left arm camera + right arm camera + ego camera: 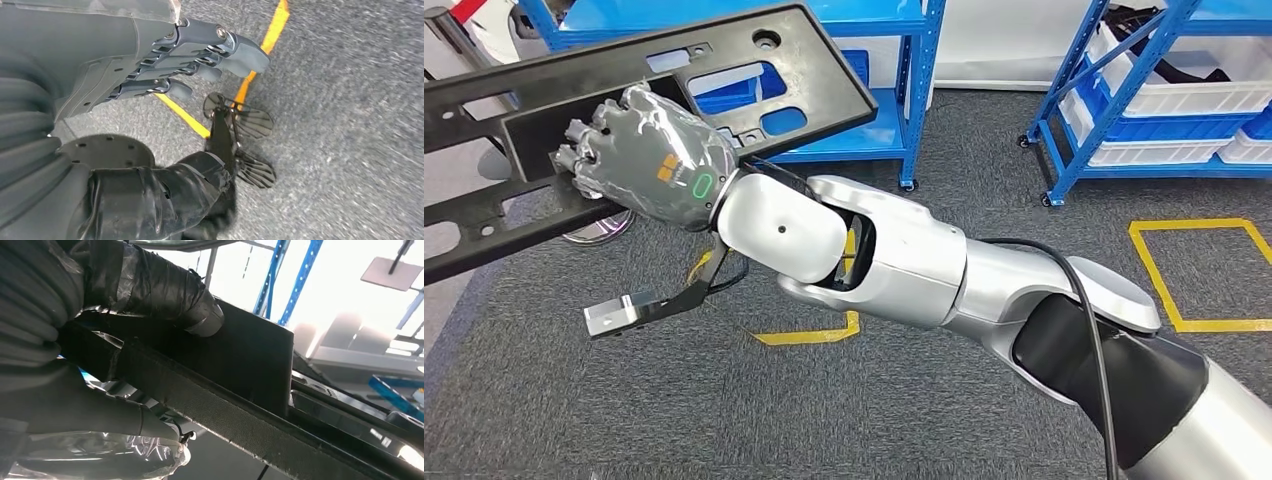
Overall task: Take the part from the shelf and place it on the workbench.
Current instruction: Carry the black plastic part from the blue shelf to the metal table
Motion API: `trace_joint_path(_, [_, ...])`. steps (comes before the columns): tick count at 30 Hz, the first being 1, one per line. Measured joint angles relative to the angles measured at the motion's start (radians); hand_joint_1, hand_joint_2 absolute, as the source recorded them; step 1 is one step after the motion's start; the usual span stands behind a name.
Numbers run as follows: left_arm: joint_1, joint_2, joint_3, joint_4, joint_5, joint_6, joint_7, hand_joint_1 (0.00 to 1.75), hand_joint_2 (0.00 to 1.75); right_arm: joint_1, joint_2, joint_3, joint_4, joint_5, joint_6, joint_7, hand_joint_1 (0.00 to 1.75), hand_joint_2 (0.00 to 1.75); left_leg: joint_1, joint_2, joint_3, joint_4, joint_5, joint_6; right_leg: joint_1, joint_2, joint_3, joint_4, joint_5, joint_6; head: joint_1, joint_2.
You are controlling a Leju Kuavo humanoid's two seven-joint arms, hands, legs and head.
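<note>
The part (724, 50) is a long, flat black plastic frame with several cut-outs, held up in the air at the upper left of the head view. My right hand (649, 155) grips it near the middle, fingers wrapped over one of its bars, with the silver arm reaching in from the lower right. In the right wrist view the thumb (150, 285) presses on the part's dark edge (250, 355). My left hand (165, 65) hangs over the grey floor with its fingers stretched out and holds nothing.
A blue shelf rack (914, 90) stands behind the part. A second blue rack (1074, 110) with white and blue bins is at the far right. Yellow tape squares (1194, 270) mark the grey carpet. A round metal base (599, 230) sits below the part.
</note>
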Motion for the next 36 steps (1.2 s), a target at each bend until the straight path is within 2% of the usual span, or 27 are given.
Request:
trace_joint_path(1, [-0.003, 0.000, 0.000, 0.000, 0.000, 0.000, 0.000, 0.00, 1.75, 0.000, 0.000, 0.000, 0.003, 0.002, -0.001, 0.001, 1.75, 1.75, -0.004, 0.010, 0.053, -0.080, -0.037, 0.005, 0.001, -0.004, -0.008, 0.006, 0.005, 0.004, 0.000, 0.000])
trace_joint_path(2, [-0.006, 0.000, 0.000, 0.000, 0.000, -0.001, 0.000, 0.00, 1.75, 0.000, 0.001, 0.000, 0.006, 0.005, -0.002, 0.001, 1.75, 1.75, -0.009, 0.016, 0.091, -0.141, -0.073, 0.012, 0.002, -0.009, -0.013, 0.009, 0.010, 0.008, 0.000, 0.000])
trace_joint_path(3, [-0.010, 0.001, 0.000, 0.000, 0.000, -0.002, 0.000, 0.00, 1.75, 0.000, 0.001, 0.000, 0.008, 0.007, -0.003, 0.001, 1.75, 1.75, -0.012, 0.013, 0.108, -0.177, -0.090, 0.020, 0.002, -0.014, -0.017, 0.011, 0.016, 0.013, 0.001, 0.000])
trace_joint_path(5, [-0.011, -0.001, 0.000, 0.000, 0.000, -0.004, 0.000, 0.00, 1.75, 0.002, 0.002, 0.000, 0.015, 0.012, -0.004, 0.000, 1.75, 1.75, -0.009, -0.002, 0.106, -0.191, -0.086, 0.038, 0.001, -0.018, -0.028, 0.021, 0.013, 0.025, 0.001, 0.000])
trace_joint_path(6, [-0.009, -0.001, 0.000, 0.000, 0.000, -0.004, 0.000, 0.00, 1.75, 0.002, 0.002, 0.000, 0.017, 0.013, -0.005, 0.000, 1.75, 1.75, -0.007, -0.007, 0.103, -0.193, -0.079, 0.047, 0.000, -0.015, -0.037, 0.044, -0.006, 0.031, 0.002, 0.000])
trace_joint_path(7, [-0.006, -0.002, 0.000, 0.000, 0.000, -0.005, 0.000, 0.00, 1.75, 0.002, 0.002, 0.000, 0.020, 0.015, -0.005, 0.000, 1.75, 1.75, -0.004, -0.011, 0.099, -0.194, -0.072, 0.053, -0.002, -0.007, -0.054, 0.087, -0.037, 0.036, 0.003, 0.000])
trace_joint_path(9, [-0.003, -0.002, 0.000, 0.000, 0.000, -0.005, 0.000, 0.00, 1.75, 0.004, 0.002, 0.000, 0.025, 0.016, -0.005, -0.001, 1.75, 1.75, -0.005, -0.022, 0.086, -0.189, -0.063, 0.060, -0.007, 0.003, -0.100, 0.217, -0.111, 0.043, 0.004, 0.000])
trace_joint_path(10, [-0.002, -0.002, 0.000, 0.000, 0.000, -0.006, 0.000, 0.00, 1.75, 0.006, 0.002, 0.000, 0.028, 0.016, -0.005, -0.002, 1.75, 1.75, -0.005, -0.029, 0.078, -0.184, -0.060, 0.061, -0.009, 0.005, -0.118, 0.272, -0.134, 0.045, 0.004, 0.000])
trace_joint_path(11, [-0.001, -0.003, 0.000, 0.000, 0.000, -0.006, 0.000, 0.00, 1.75, 0.009, 0.002, 0.000, 0.030, 0.017, -0.005, -0.003, 1.75, 1.75, -0.005, -0.036, 0.071, -0.180, -0.058, 0.061, -0.011, 0.005, -0.122, 0.298, -0.140, 0.046, 0.004, 0.000])
trace_joint_path(12, [0.000, -0.004, 0.000, 0.000, 0.000, -0.006, 0.001, 0.00, 1.75, 0.010, 0.002, 0.000, 0.033, 0.018, -0.005, -0.005, 1.75, 1.75, -0.004, -0.044, 0.065, -0.174, -0.057, 0.060, -0.013, 0.007, -0.107, 0.285, -0.128, 0.046, 0.005, 0.000])
trace_joint_path(13, [0.001, -0.005, 0.000, 0.000, 0.000, -0.005, 0.003, 0.00, 1.75, 0.011, 0.003, 0.000, 0.034, 0.019, -0.005, -0.007, 1.75, 1.75, -0.004, -0.053, 0.059, -0.168, -0.057, 0.058, -0.015, 0.011, -0.074, 0.236, -0.103, 0.044, 0.005, 0.000])
trace_joint_path(15, [0.001, -0.008, 0.000, 0.000, 0.000, -0.005, 0.005, 0.00, 1.75, 0.011, 0.003, 0.000, 0.037, 0.025, -0.005, -0.009, 1.75, 1.75, -0.002, -0.068, 0.047, -0.156, -0.057, 0.052, -0.019, 0.044, -0.003, 0.112, -0.064, 0.039, 0.004, 0.000])
trace_joint_path(16, [0.001, -0.009, 0.000, 0.000, 0.000, -0.004, 0.006, 0.00, 1.75, 0.011, 0.004, 0.000, 0.037, 0.027, -0.004, -0.009, 1.75, 1.75, -0.001, -0.075, 0.039, -0.151, -0.055, 0.046, -0.020, 0.059, 0.018, 0.073, -0.057, 0.037, 0.004, 0.000])
trace_joint_path(17, [0.000, -0.010, 0.000, 0.000, 0.000, -0.004, 0.007, 0.00, 1.75, 0.012, 0.004, 0.000, 0.039, 0.029, -0.004, -0.010, 1.75, 1.75, 0.002, -0.082, 0.032, -0.148, -0.053, 0.039, -0.019, 0.069, 0.025, 0.054, -0.058, 0.034, 0.004, 0.000])
trace_joint_path(19, [0.003, -0.011, 0.000, 0.000, 0.000, -0.003, 0.009, 0.00, 1.75, 0.013, 0.004, 0.000, 0.042, 0.031, -0.003, -0.010, 1.75, 1.75, 0.006, -0.094, 0.022, -0.151, -0.045, 0.023, -0.016, 0.057, 0.025, 0.045, -0.055, 0.027, 0.005, 0.000])
trace_joint_path(20, [0.005, -0.012, 0.000, 0.000, 0.000, -0.003, 0.009, 0.00, 1.75, 0.013, 0.005, 0.000, 0.043, 0.031, -0.003, -0.010, 1.75, 1.75, 0.007, -0.089, 0.018, -0.150, -0.048, 0.017, -0.016, 0.048, 0.026, 0.038, -0.050, 0.021, 0.004, 0.000])
trace_joint_path(22, [0.006, -0.014, 0.000, 0.000, 0.000, -0.002, 0.009, 0.00, 1.75, 0.011, 0.008, 0.000, 0.044, 0.031, -0.003, -0.010, 1.75, 1.75, 0.006, -0.059, -0.002, -0.113, -0.076, 0.008, -0.020, 0.027, 0.030, 0.023, -0.042, 0.009, 0.000, 0.000])
trace_joint_path(24, [0.002, -0.016, 0.000, 0.000, -0.001, -0.003, 0.009, 0.00, 1.75, 0.011, 0.009, 0.000, 0.046, 0.032, -0.003, -0.010, 1.75, 1.75, 0.005, -0.032, -0.052, -0.002, -0.131, 0.002, -0.019, 0.005, 0.031, 0.019, -0.039, 0.004, -0.003, 0.000])
trace_joint_path(26, [0.002, -0.017, 0.000, 0.000, -0.001, -0.006, 0.008, 0.00, 1.75, 0.015, 0.009, 0.002, 0.049, 0.034, -0.002, -0.011, 1.75, 1.75, 0.005, -0.026, -0.094, 0.093, -0.160, -0.002, -0.016, -0.018, 0.028, 0.021, -0.039, 0.004, -0.003, 0.000])
trace_joint_path(27, [0.004, -0.018, 0.000, 0.000, -0.001, -0.007, 0.007, 0.00, 1.75, 0.016, 0.010, 0.003, 0.051, 0.036, -0.002, -0.012, 1.75, 1.75, 0.005, -0.023, -0.090, 0.090, -0.149, -0.002, -0.015, -0.029, 0.026, 0.023, -0.039, 0.004, -0.002, 0.000])
trace_joint_path(28, [0.005, -0.019, 0.000, 0.000, -0.001, -0.008, 0.005, 0.00, 1.75, 0.016, 0.011, 0.004, 0.052, 0.038, -0.002, -0.012, 1.75, 1.75, 0.005, -0.018, -0.068, 0.052, -0.124, -0.002, -0.015, -0.039, 0.025, 0.025, -0.039, 0.004, -0.002, 0.000])
trace_joint_path(30, [0.004, -0.019, 0.000, 0.000, -0.001, -0.009, 0.003, 0.00, 1.75, 0.015, 0.014, 0.006, 0.054, 0.042, -0.002, -0.013, 1.75, 1.75, -0.002, 0.017, 0.006, -0.083, -0.070, 0.004, -0.011, -0.059, 0.024, 0.027, -0.039, 0.005, -0.002, 0.000])
trace_joint_path(31, [0.003, -0.019, 0.000, 0.000, -0.002, -0.009, 0.001, 0.00, 1.75, 0.013, 0.015, 0.006, 0.054, 0.044, -0.002, -0.013, 1.75, 1.75, -0.007, 0.032, 0.033, -0.134, -0.055, 0.010, -0.009, -0.068, 0.024, 0.028, -0.039, 0.007, -0.002, 0.000])
trace_joint_path(32, [0.001, -0.019, 0.000, 0.000, -0.002, -0.009, 0.001, 0.00, 1.75, 0.012, 0.015, 0.006, 0.055, 0.045, -0.002, -0.013, 1.75, 1.75, -0.012, 0.041, 0.046, -0.163, -0.049, 0.015, -0.007, -0.076, 0.023, 0.028, -0.038, 0.010, -0.001, 0.000])
trace_joint_path(33, [0.001, -0.019, 0.000, 0.000, -0.002, -0.009, 0.000, 0.00, 1.75, 0.011, 0.016, 0.007, 0.055, 0.045, -0.002, -0.013, 1.75, 1.75, -0.017, 0.039, 0.045, -0.168, -0.049, 0.021, -0.005, -0.085, 0.023, 0.027, -0.037, 0.014, -0.001, 0.000])
trace_joint_path(35, [0.004, -0.019, 0.000, 0.000, -0.002, -0.009, 0.000, 0.00, 1.75, 0.010, 0.017, 0.009, 0.057, 0.045, -0.002, -0.013, 1.75, 1.75, -0.014, 0.018, 0.041, -0.174, -0.039, 0.034, -0.006, -0.095, 0.022, 0.028, -0.037, 0.024, 0.000, 0.000])
trace_joint_path(36, [0.006, -0.019, -0.001, 0.000, -0.002, -0.009, 0.000, 0.00, 1.75, 0.009, 0.018, 0.011, 0.058, 0.045, -0.002, -0.013, 1.75, 1.75, -0.011, 0.009, 0.040, -0.178, -0.032, 0.039, -0.008, -0.082, 0.018, 0.037, -0.046, 0.029, 0.000, 0.000])
